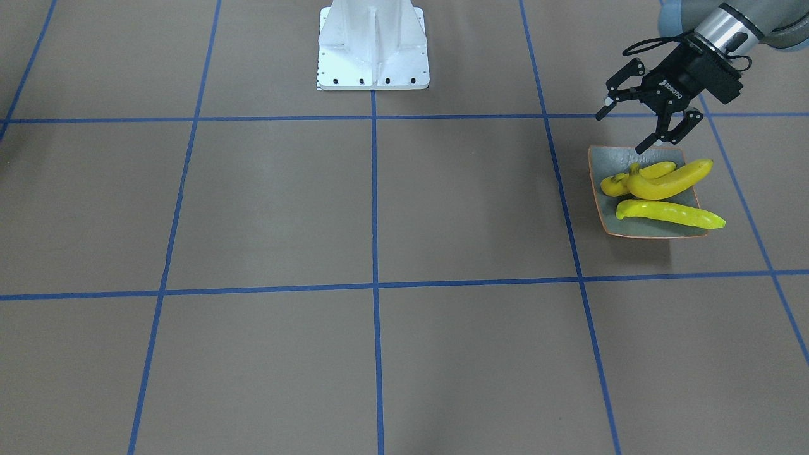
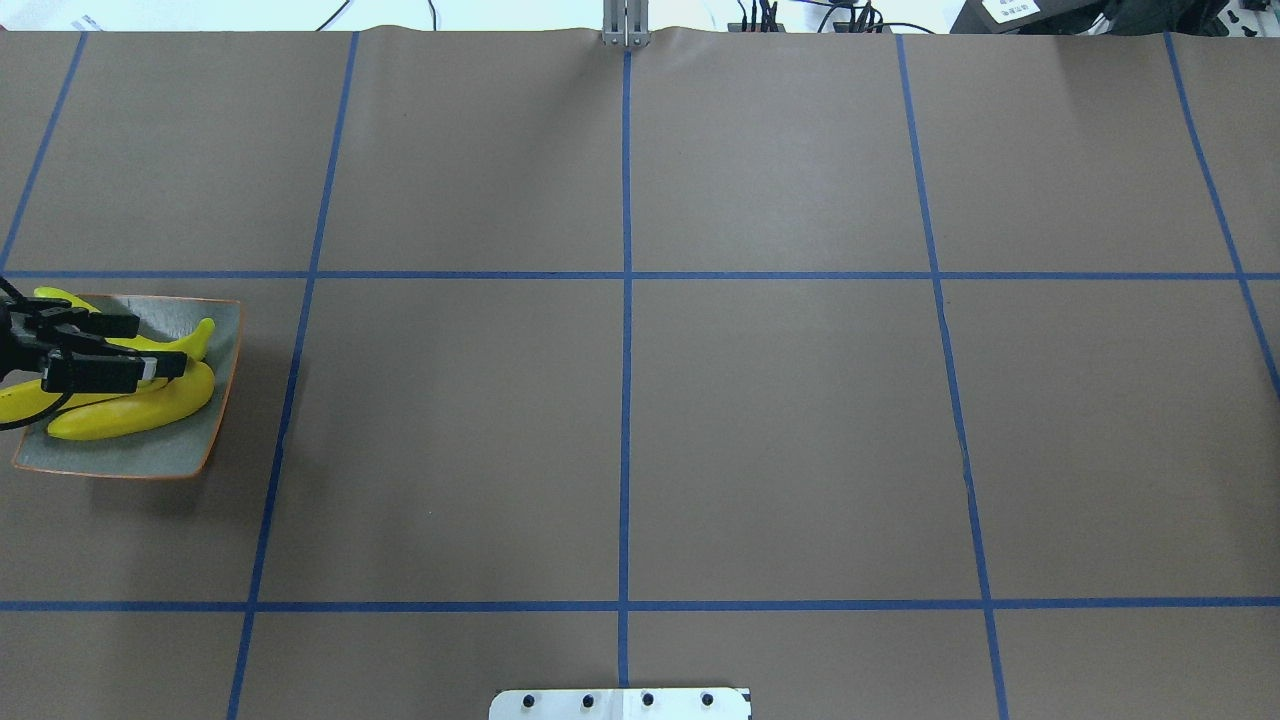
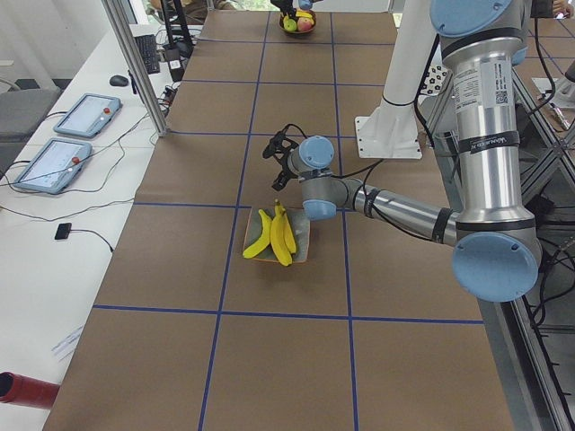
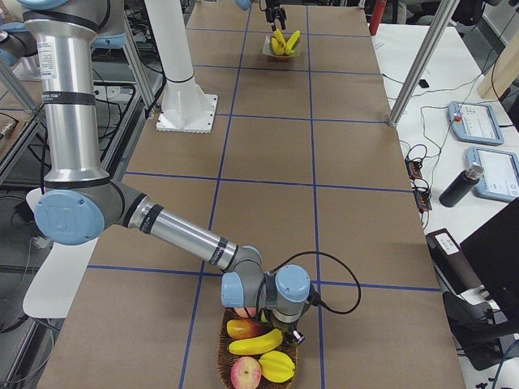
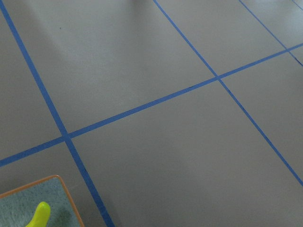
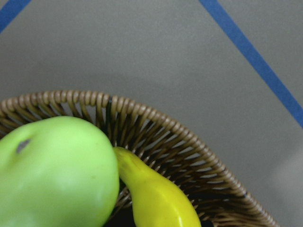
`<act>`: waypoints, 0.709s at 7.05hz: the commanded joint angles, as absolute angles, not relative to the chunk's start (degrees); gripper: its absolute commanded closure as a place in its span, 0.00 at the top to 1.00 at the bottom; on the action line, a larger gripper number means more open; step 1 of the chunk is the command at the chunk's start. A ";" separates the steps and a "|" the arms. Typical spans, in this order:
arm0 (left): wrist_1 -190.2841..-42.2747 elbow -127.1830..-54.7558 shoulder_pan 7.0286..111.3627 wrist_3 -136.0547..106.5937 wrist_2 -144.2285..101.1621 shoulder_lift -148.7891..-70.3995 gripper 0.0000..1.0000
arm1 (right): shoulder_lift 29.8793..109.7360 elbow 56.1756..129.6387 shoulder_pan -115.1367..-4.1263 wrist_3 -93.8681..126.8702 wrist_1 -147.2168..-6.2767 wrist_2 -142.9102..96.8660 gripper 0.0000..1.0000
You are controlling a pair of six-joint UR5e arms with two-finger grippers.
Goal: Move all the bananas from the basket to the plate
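Bananas point(image 1: 667, 183) lie three on the plate point(image 1: 605, 163) under our spread left tool point(image 1: 622, 133); next our right tool point(image 4: 292, 331), state unclear to us, must pinch the last banana point(image 6: 158, 201) from the basket point(image 6: 156, 118).

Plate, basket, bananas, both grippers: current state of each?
plate: holds three bananas.
bananas: two overlapping, the long one beside them, tips past the rim.
basket: holds a fourth banana among other fruit.
fourth banana: not yet moved.
left gripper: jaws open, empty, over the plate's edge.
right gripper: over the basket; jaws cannot be judged.
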State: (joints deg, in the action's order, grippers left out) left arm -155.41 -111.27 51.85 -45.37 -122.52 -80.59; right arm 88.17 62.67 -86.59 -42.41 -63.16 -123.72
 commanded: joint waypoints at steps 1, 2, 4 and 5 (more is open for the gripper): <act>-155.39 -111.10 51.86 -45.44 -122.61 -80.60 1.00 | 88.50 65.47 -89.71 -42.63 -64.76 -123.84 0.00; -155.39 -110.92 51.86 -45.53 -122.61 -80.51 1.00 | 88.33 68.78 -92.52 -44.11 -69.56 -123.75 0.00; -155.48 -110.83 51.86 -45.70 -122.78 -80.51 1.00 | 86.76 75.55 -96.57 -47.63 -79.50 -121.83 0.00; -155.39 -110.74 51.86 -45.79 -122.78 -80.51 1.00 | 84.40 77.67 -96.77 -47.20 -83.20 -121.64 0.00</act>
